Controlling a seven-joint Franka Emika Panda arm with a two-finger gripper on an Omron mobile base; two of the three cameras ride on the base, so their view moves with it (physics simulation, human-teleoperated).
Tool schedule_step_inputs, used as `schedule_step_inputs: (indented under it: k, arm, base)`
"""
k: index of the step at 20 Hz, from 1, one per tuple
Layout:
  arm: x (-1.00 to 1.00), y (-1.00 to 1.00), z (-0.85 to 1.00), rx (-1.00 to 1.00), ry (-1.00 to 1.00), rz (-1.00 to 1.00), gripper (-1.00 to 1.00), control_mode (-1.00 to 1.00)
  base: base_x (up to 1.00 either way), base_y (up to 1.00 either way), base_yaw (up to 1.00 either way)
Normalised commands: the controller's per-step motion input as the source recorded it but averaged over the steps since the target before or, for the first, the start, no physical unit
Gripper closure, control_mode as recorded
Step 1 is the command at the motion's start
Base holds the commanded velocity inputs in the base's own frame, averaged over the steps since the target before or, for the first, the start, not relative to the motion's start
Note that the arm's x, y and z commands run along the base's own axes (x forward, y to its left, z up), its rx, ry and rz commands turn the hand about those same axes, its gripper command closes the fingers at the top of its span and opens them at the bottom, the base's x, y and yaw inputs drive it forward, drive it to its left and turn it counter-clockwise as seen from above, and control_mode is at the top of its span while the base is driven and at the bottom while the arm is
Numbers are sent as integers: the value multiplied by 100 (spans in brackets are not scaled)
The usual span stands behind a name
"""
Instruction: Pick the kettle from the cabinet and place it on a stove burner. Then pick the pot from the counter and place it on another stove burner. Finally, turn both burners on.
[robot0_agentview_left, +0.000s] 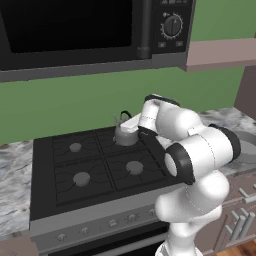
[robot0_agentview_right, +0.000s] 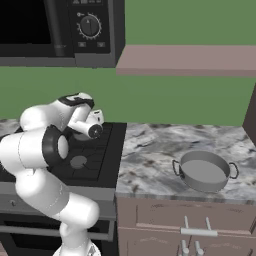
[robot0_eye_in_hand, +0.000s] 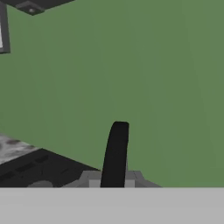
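The small grey kettle (robot0_agentview_left: 124, 134) stands upright over the back right burner of the black stove (robot0_agentview_left: 45, 200); whether it rests on the grate I cannot tell. Its black arched handle (robot0_eye_in_hand: 116, 151) rises between my fingertips, and my gripper (robot0_eye_in_hand: 112, 179) is shut on it. My hand (robot0_agentview_right: 93, 126) reaches over the stove's back right corner. The front right burner (robot0_agentview_left: 134, 167), front left burner (robot0_agentview_left: 81, 178) and back left burner (robot0_agentview_left: 75, 147) are bare. The wide shallow pot (robot0_agentview_right: 204, 171) sits on the marbled counter (robot0_agentview_right: 150, 150), right of the stove. The cabinet shelf (robot0_agentview_right: 190, 60) hangs above the counter.
A black microwave (robot0_agentview_left: 75, 30) with a dial hangs over the stove, close above my arm. Grey knobs (robot0_agentview_left: 112, 223) line the stove's front. The green wall (robot0_eye_in_hand: 153, 87) is just behind the kettle. Drawer fronts with handles (robot0_agentview_right: 200, 232) lie under the counter.
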Motion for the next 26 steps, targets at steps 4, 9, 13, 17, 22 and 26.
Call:
schedule_step_inputs:
  k: [4,9,13,17,22,26]
  arm:
    - [27,10,-22,0,-3,0,100,-100]
    - [23,3,-16,0,-6,0,100,-100]
    - [26,3,-14,0,-4,0,100,-100]
    - [29,1,-19,0,0,0,100,-100]
    - [35,0,-15,0,0,0,100,-100]
    - [36,1,-14,0,0,0,100,-100]
  base:
    - [0,0,0]
    - [0,0,0]
    - [0,0,0]
    - [0,0,0]
    - [0,0,0]
    - [0,0,0]
